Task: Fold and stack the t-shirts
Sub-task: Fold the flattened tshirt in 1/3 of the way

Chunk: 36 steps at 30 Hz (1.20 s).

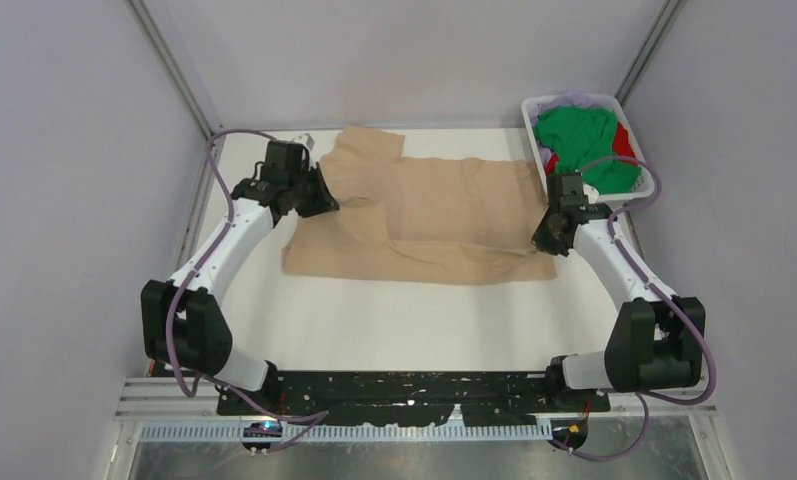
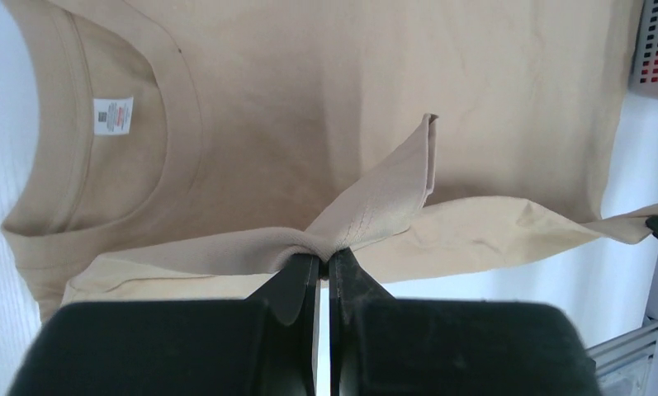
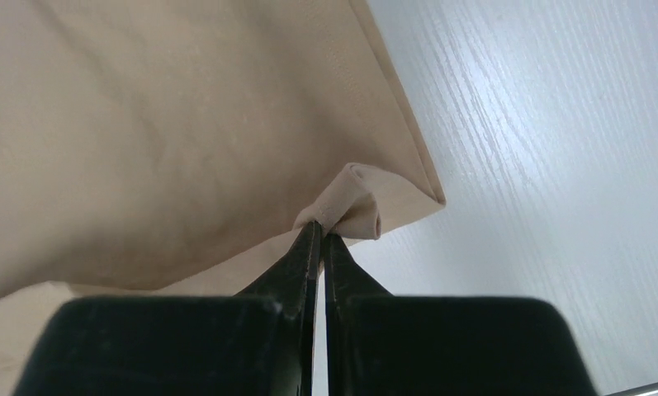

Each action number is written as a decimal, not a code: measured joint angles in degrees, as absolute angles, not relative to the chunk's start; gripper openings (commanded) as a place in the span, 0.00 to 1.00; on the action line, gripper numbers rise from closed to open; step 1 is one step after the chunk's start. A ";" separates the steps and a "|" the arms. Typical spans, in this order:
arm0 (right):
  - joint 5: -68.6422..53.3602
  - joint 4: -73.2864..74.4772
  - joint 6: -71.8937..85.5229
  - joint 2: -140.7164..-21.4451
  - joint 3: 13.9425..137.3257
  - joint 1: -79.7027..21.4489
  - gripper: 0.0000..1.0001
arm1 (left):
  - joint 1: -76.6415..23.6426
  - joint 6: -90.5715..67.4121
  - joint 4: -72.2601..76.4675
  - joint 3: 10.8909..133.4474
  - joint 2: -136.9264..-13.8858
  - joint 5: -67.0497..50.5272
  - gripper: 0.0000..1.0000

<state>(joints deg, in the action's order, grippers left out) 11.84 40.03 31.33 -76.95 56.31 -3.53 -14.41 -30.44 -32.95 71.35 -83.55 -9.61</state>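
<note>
I am pinching the beige shirt (image 1: 444, 215) with both hands. It is lying flat on the worktop (image 1: 404, 330), hem end just beside the basket (image 1: 655, 186) and collar end well away from it. My right hand (image 3: 319, 231) is pressed together on a small bunch of cloth at the hem corner, the one close beside the basket. My left hand (image 2: 321, 262) is clamped on a gathered fold of sleeve and side edge, at the end farthest from the basket. Between the two grips the long edge is already folded over and coming down onto the shirt, so I judge that I am making the lengthwise fold.

To do it well, I am aiming to lay the fold down and open both hands, so that the edge lands as one straight line. I am pulling gently apart, my left hand away from the basket, just enough to take out the sag. I am watching the sleeve, since it is twisting in my left grip and could land crumpled inside the fold. I am also minding my right hand, because swinging wide could knock the basket or catch the green shirt (image 1: 579, 140) piled in it. The red shirt (image 1: 625, 140) is showing under the green.
</note>
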 measured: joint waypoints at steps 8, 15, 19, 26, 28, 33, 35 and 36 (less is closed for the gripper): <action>11.75 35.53 32.03 -84.75 58.00 -1.80 0.15 | -13.21 -27.70 -31.11 77.47 -93.84 -7.05 0.04; 15.00 31.24 34.59 -92.60 60.99 -1.02 0.94 | -11.60 -26.52 -31.73 88.42 -107.66 -4.49 1.00; 16.05 29.67 34.30 -93.32 62.59 -0.99 0.97 | -10.79 -26.76 -32.93 94.87 -111.68 -3.07 1.00; 13.39 24.60 30.17 -81.87 54.02 -4.78 0.96 | -10.63 -29.89 -28.47 80.34 -102.02 -10.26 1.00; 8.56 21.37 28.91 -79.05 50.54 -6.96 0.96 | -10.90 -31.33 -26.65 74.59 -99.79 -14.04 1.00; 1.19 16.34 27.66 -83.74 49.34 -8.38 0.95 | -11.38 -32.75 -26.26 70.41 -100.60 -17.02 1.00; 0.67 15.33 27.24 -87.42 50.11 -8.01 0.95 | -11.35 -33.28 -25.89 69.76 -100.79 -17.08 1.00; 0.36 15.44 27.09 -90.11 51.37 -7.62 0.96 | -11.35 -33.78 -25.67 69.58 -100.92 -17.02 1.00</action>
